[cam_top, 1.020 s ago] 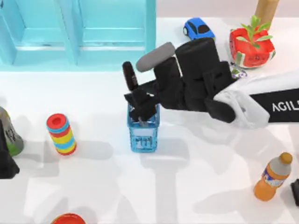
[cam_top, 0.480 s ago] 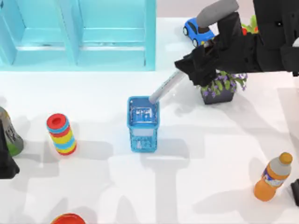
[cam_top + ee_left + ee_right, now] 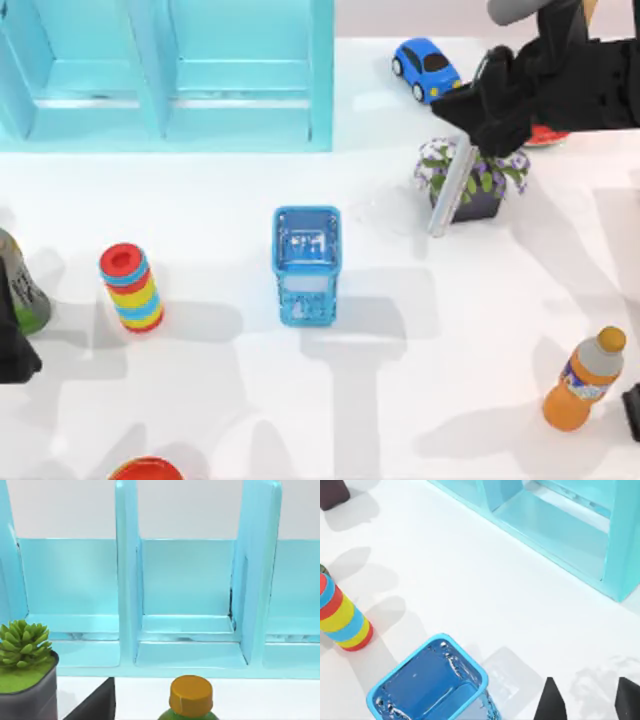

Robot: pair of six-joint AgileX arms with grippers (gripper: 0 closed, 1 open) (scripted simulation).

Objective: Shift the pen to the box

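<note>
One gripper at work: right gripper, top right of the table, clamped on the pen
Pen: hangs tilted over the potted flowers, right of the blue mesh basket
Left arm: parked at the left edge

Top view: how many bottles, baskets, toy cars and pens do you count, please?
bottles: 2 (orange bottle, green bottle)
blue basket: 1
blue toy car: 1
pen: 1
Total: 5
</note>
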